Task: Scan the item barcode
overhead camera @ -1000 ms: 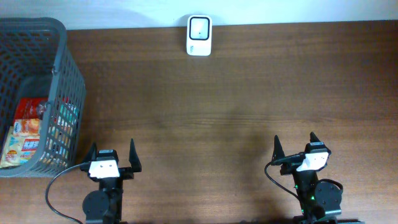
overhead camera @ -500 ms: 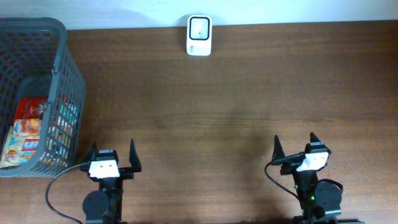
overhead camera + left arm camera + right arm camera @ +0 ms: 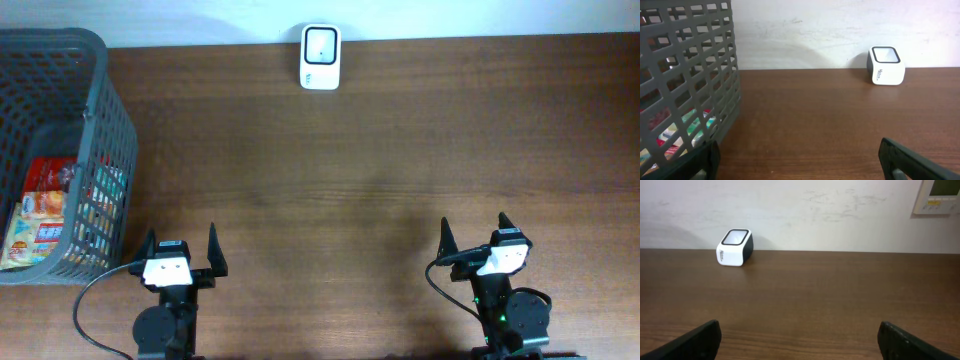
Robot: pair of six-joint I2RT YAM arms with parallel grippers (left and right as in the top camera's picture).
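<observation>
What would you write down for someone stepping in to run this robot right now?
The left gripper is open and empty, low at the near edge beside the basket.
The right gripper is open and empty, low at the near edge on the right.
The grey plastic mesh basket sits at the left end of the brown wooden table, with red and orange snack packets inside.
The small white box-shaped barcode scanner stands at the far edge by the wall.
Done: nothing; no item is out of the basket.
Left: pick a packet and show its barcode to the scanner.

Even, soft lighting; sharp views, faint shadows, no glare.
</observation>
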